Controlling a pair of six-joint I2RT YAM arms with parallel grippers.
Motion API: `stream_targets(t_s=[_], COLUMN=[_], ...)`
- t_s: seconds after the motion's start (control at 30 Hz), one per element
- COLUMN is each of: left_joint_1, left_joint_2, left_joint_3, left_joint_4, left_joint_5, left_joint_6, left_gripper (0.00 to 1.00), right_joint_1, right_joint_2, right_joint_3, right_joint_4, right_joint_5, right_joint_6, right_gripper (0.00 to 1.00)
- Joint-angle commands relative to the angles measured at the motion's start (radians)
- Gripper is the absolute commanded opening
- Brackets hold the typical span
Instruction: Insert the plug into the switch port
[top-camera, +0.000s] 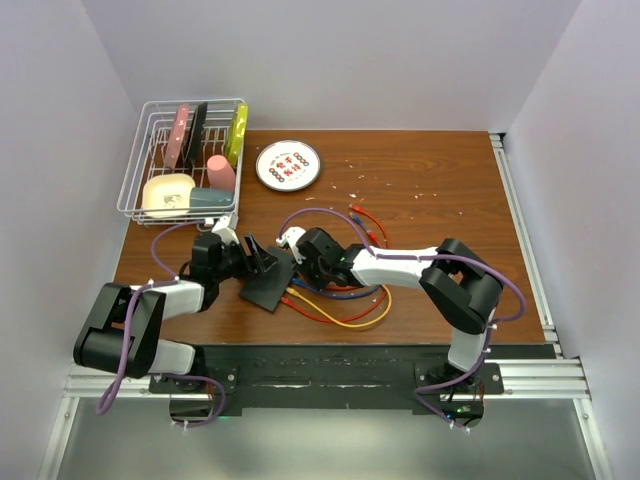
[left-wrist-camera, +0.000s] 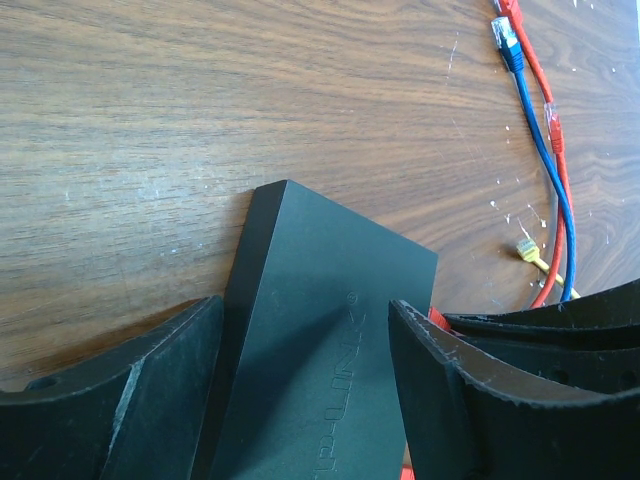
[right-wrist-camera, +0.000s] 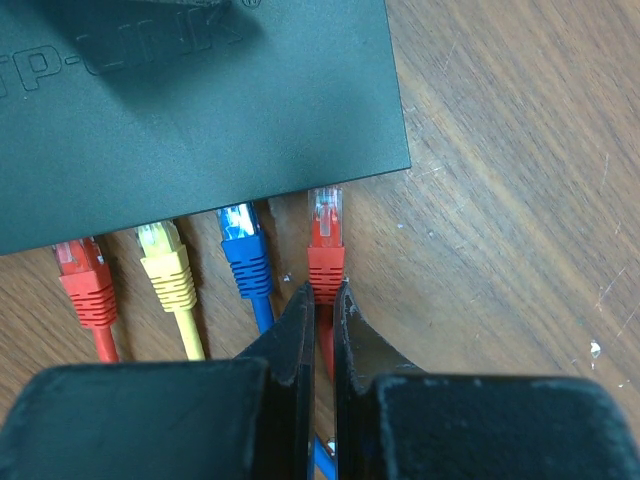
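The switch (top-camera: 266, 286) is a flat matte-black box lying at the table's front left of centre. My left gripper (top-camera: 260, 260) straddles its far end, one finger over its top face; in the left wrist view the switch (left-wrist-camera: 320, 300) fills the gap between the fingers (left-wrist-camera: 160, 390). My right gripper (right-wrist-camera: 318, 292) is shut on the boot of a red plug (right-wrist-camera: 325, 245). The plug's clear tip sits at the switch's port edge (right-wrist-camera: 250, 130) near the right corner. It is not fully in yet. A red, a yellow and a blue plug (right-wrist-camera: 243, 245) sit in ports to its left.
A wire dish rack (top-camera: 185, 160) with dishes stands at the back left, a round white plate (top-camera: 288, 165) beside it. Loose red, blue and yellow cables (top-camera: 355, 315) loop in front of the right arm. More cable ends (left-wrist-camera: 545, 120) lie beyond the switch.
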Motion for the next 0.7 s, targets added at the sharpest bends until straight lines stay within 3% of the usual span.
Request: stream_targets(t_s=[0.0, 0.33, 0.67], left_joint_1=[0.004, 0.004, 0.004], left_joint_2=[-0.008, 0.004, 0.009], left_joint_3=[-0.005, -0.008, -0.006], left_joint_4=[0.037, 0.048, 0.054], left_joint_5=[0.022, 0.029, 0.039], left_joint_6=[-0.003, -0.005, 0.001], left_gripper=[0.71, 0.7, 0.7], right_joint_1=[0.007, 0.013, 0.016], right_joint_2=[-0.033, -0.085, -0.033], right_joint_3=[0.021, -0.015, 0.019], right_joint_4=[0.068, 0.106, 0.091], right_joint_5=[-0.003, 0.003, -0.014], right_joint_6=[0.01, 0.01, 0.008], right_gripper=[0.0, 0.0, 0.0])
